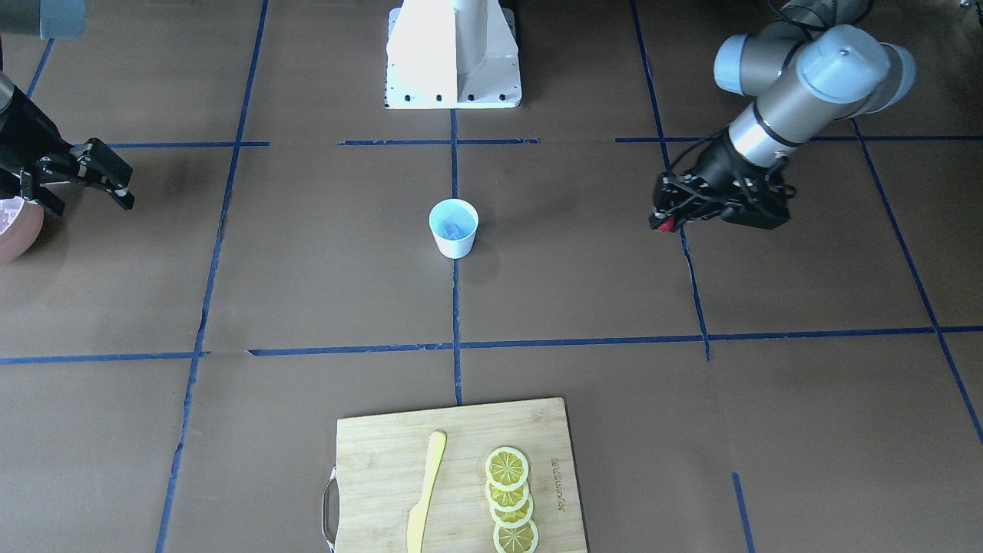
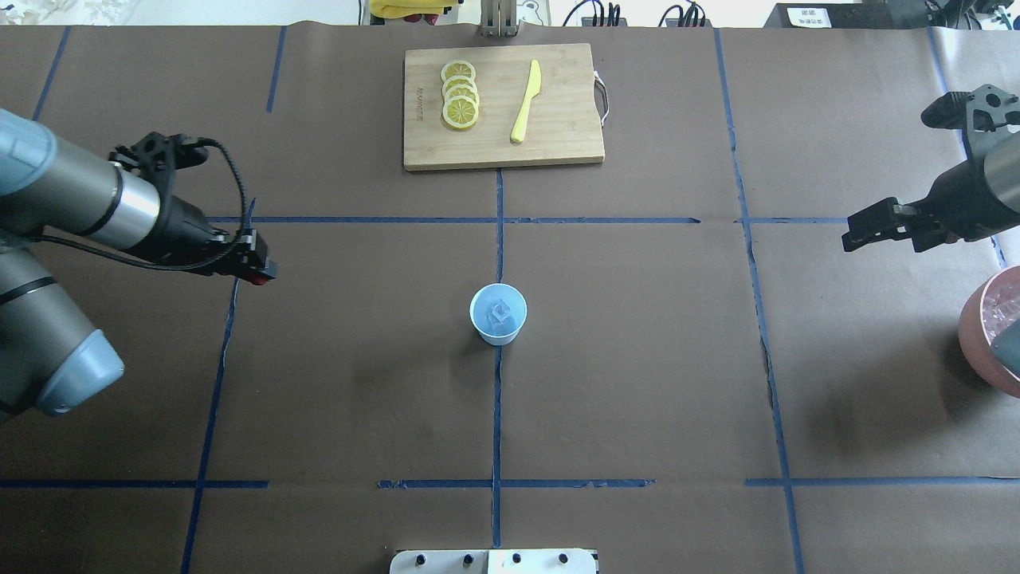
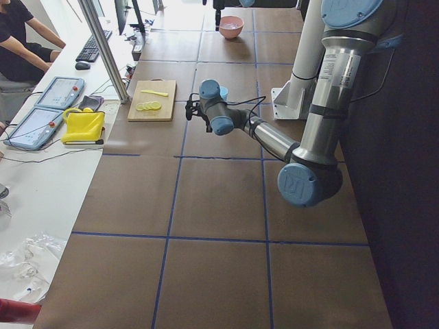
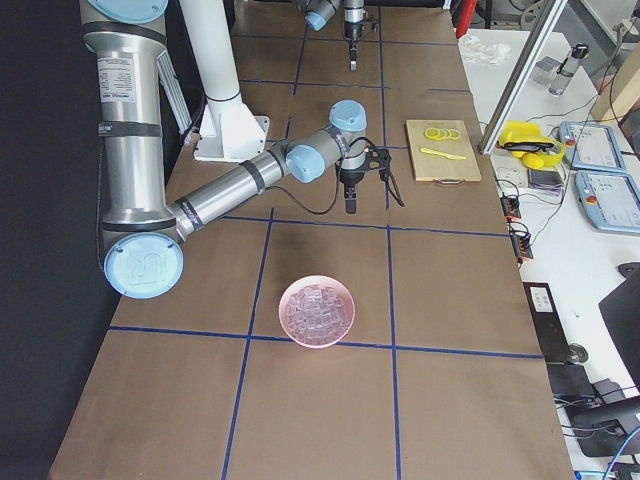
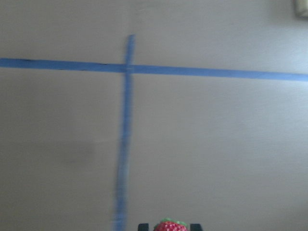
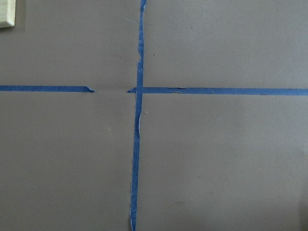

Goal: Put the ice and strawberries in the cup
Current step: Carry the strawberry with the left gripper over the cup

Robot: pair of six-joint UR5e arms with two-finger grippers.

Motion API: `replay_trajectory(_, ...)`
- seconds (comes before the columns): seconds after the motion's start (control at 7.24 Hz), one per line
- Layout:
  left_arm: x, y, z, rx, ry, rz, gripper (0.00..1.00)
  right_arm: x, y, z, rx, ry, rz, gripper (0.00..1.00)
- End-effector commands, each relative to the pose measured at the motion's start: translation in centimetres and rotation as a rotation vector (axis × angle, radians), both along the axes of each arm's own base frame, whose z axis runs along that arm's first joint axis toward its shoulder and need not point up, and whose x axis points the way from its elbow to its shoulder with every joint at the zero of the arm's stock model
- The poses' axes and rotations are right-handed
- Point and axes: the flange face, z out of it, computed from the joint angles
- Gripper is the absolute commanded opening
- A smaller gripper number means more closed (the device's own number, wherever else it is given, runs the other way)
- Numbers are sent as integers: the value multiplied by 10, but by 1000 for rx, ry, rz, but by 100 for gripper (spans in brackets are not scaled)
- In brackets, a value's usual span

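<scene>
Your left gripper (image 2: 263, 275) is clamped on the strawberry (image 5: 171, 226), well apart from the cup (image 2: 498, 335) holding ice (image 2: 500, 313). Your right gripper (image 1: 94, 206) hangs with its fingers apart near the bowl (image 2: 982, 343).

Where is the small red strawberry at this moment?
Overhead view: the red strawberry is gripped in the left claw, left of the small white cup.

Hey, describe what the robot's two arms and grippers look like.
Both the left arm and right arm are silver tubes with pale blue-grey joint caps. Elbow caps carry a logo. The left gripper and right gripper are black, with black cables looping along the wrists.
</scene>
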Motion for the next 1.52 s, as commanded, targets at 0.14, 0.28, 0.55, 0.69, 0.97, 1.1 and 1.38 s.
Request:
replay_trajectory(0.14, 112, 38, -136, -47, 26, -18, 0, 9, -1, 4, 0, 4, 6, 99)
replay_trajectory(0.28, 131, 41, -159, -49, -12, -27, 0, 9, 0, 6, -4, 6, 6, 99)
replay_trajectory(0.55, 166, 52, -166, -21, -48, -45, 0, 8, 0, 6, -3, 5, 5, 99)
replay_trajectory(0.69, 184, 44, -180, -16, -54, -52, 3, 8, 0, 6, -3, 4, 4, 99)
replay_trajectory(0.97, 195, 38, -184, -13, -62, -51, 10, 8, 1, 5, -9, -6, -3, 99)
replay_trajectory(1.1, 194, 38, -184, -11, -60, -50, 34, 8, 1, 5, -9, -6, -4, 99)
replay_trajectory(1.38, 195, 38, -183, -11, -62, -50, 73, 8, 1, 6, -10, -5, -4, 99)
